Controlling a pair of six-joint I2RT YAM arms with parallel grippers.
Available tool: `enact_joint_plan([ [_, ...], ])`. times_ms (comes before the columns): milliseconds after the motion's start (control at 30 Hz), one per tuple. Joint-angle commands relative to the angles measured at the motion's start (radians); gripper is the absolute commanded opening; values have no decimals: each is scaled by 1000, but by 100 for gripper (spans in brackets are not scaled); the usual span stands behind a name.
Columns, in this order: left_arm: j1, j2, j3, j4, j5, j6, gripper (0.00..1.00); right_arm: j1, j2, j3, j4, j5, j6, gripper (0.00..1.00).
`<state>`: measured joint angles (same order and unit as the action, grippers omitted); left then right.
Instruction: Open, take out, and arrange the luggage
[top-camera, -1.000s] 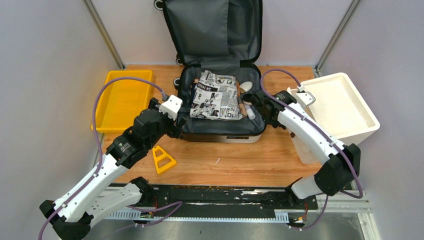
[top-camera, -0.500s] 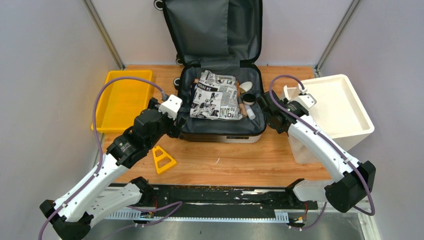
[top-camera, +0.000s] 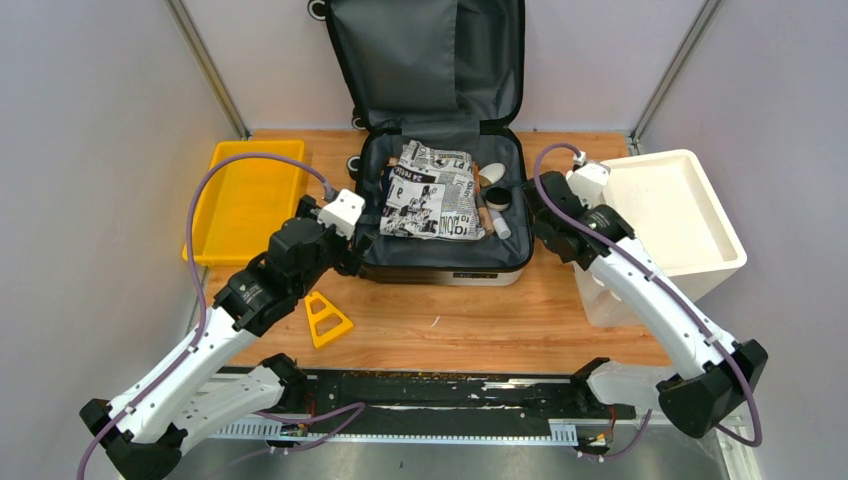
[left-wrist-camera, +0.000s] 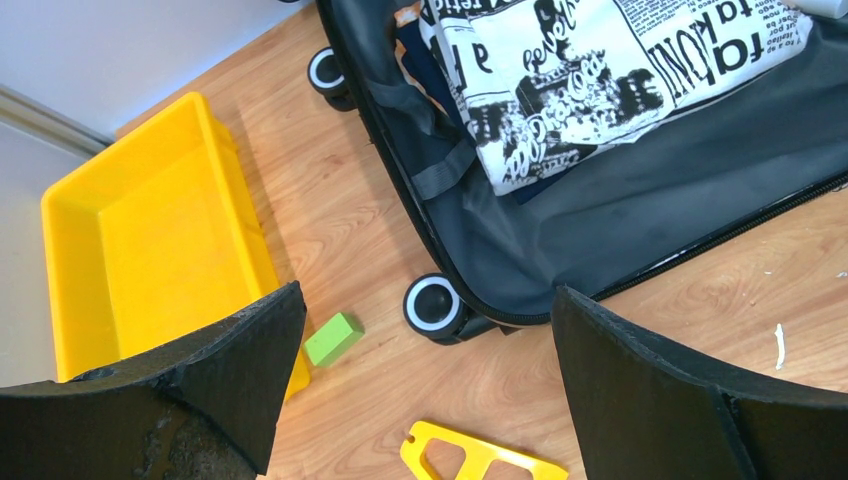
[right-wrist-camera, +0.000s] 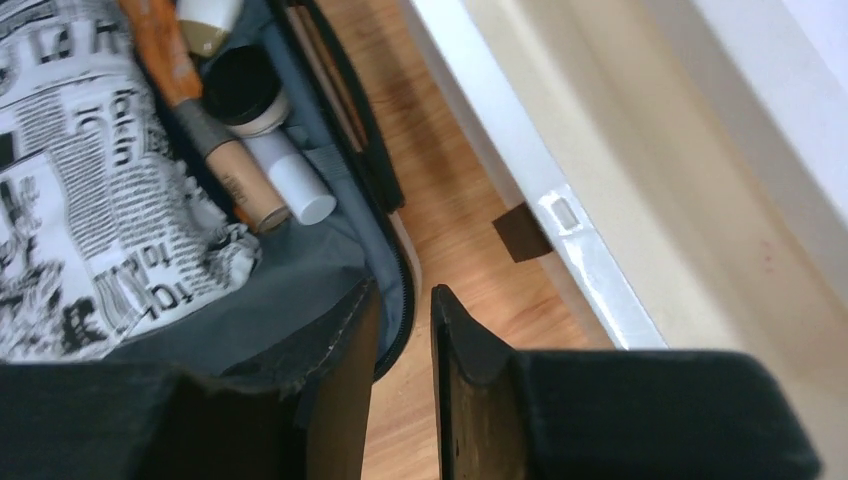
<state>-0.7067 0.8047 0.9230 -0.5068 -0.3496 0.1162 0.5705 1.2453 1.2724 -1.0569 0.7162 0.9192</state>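
The luggage (top-camera: 440, 252) lies open at the middle of the worktop's (top-camera: 440, 330) far edge. Its lid stands upright against the rear wall, dark lining on show. Opening looks done; taking out and arranging look not yet begun. A folded newspaper-print cloth (top-camera: 432, 190) fills most of the lower half. Along the cloth's right side a dark round jar (right-wrist-camera: 245, 90), a tan tube (right-wrist-camera: 230, 180) and a white tube (right-wrist-camera: 290, 188) sit packed close together. No item from the case shows in the yellow tray (top-camera: 245, 200) at the far left corner or in the white bin (top-camera: 665, 215) at the right edge.

The right gripper (right-wrist-camera: 403, 295) hangs at the case's right rim, jaws parted only a crack with nothing between them. Whether a finger touches the rim cannot be told. The left gripper (left-wrist-camera: 428, 290) hovers spread wide and empty above the case's near left corner, over a black wheel (left-wrist-camera: 432, 305).

Room is tight on the right, where only a narrow strip of bare wood parts the case rim from the bin wall, and the right arm reaches in there. On the left a wider strip runs between case and tray, with a green block (left-wrist-camera: 333, 338) beside the tray and a yellow triangular piece (top-camera: 327, 320) nearer the front. The near half of the worktop offers the broadest room.
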Motion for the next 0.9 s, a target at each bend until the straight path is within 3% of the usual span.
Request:
enact_joint_plan([
  [0, -2, 3, 5, 7, -8, 11, 99, -20, -106, 41, 205, -228, -509, 27],
  [100, -2, 2, 5, 5, -6, 10, 99, -109, -134, 52, 252, -449, -700, 21],
  [367, -2, -4, 2, 7, -4, 9, 99, -463, -47, 166, 156, -770, -840, 10],
  [667, -2, -3, 2, 7, -12, 9, 99, -550, 98, 151, 164, -800, -913, 6],
  [867, -2, -8, 0, 10, -19, 11, 99, -617, 124, 50, 207, -784, -1028, 6],
])
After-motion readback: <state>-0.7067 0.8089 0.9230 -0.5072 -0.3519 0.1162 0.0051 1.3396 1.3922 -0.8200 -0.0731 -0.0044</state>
